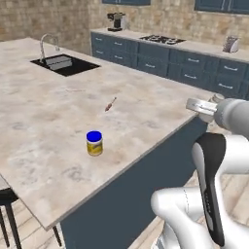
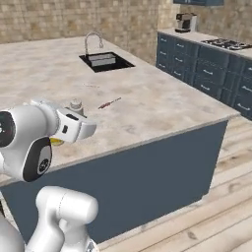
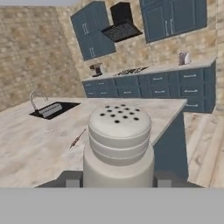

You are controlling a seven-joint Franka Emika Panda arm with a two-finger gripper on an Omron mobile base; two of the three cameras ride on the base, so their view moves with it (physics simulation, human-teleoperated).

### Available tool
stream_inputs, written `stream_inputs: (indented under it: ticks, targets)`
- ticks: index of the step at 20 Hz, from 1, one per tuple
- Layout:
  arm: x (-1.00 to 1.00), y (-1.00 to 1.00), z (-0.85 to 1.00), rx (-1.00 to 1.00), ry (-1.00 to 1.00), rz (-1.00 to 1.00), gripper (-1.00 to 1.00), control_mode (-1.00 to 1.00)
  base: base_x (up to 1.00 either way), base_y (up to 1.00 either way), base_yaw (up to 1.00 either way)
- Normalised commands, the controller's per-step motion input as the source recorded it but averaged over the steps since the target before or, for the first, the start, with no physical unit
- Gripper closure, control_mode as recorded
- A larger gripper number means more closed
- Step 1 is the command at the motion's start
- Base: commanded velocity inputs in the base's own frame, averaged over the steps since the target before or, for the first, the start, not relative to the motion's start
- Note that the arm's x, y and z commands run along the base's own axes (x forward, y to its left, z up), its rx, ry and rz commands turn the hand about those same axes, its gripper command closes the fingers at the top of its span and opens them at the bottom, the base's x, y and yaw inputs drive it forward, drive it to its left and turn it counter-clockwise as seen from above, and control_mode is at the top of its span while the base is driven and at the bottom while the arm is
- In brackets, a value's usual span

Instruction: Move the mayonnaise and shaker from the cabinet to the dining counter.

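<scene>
End effector pinching the small pale grey-beige cylindrical shaker between its two dark fingertips; shaker upright, perforated cap up, filling the centre of the hand view. In the left base view the shaker shows its top above the gripper and its lower body below it, at the near right corner of the long beige marble-look island table, above the edge. In the right base view the shaker pokes up just behind the hand, over the near edge of the table. Can't tell whether its base touches the top or hangs above it.

Small squat mayonnaise jar with yellowish contents, white label band and bright blue rounded lid stands upright on the table, near the front edge, well apart from the shaker. In the right base view only a yellow sliver of it shows beneath the arm.

Thin reddish-handled utensil lies flat mid-table, between the jar and the black inset sink with curved silver faucet. Dark round stool at the table's near left end.

Dark blue-grey upper wall cabinets hang on the tan tile wall beside a black range hood, far behind the table; doors look closed from here.
</scene>
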Motion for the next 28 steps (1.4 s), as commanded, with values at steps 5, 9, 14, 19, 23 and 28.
stream_inputs:
  ticks: [5,9,14,19,23,28]
  targets:
    - [0.00,0.00,0.00,0.00,0.00,0.00,1.00,1.00,0.00,-0.98,0.60]
    - [0.00,0.00,0.00,0.00,0.00,0.00,1.00,1.00,0.02,-1.00,0.48]
    - [0.00,0.00,0.00,0.00,0.00,0.00,1.00,1.00,0.44,-0.48,0.44]
    - [0.00,0.00,0.00,0.00,0.00,0.00,1.00,1.00,0.67,0.07,0.38]
    - [0.00,0.00,0.00,0.00,0.00,0.00,1.00,1.00,0.62,0.13,0.32]
    - [0.00,0.00,0.00,0.00,0.00,0.00,1.00,1.00,0.48,0.00,0.22]
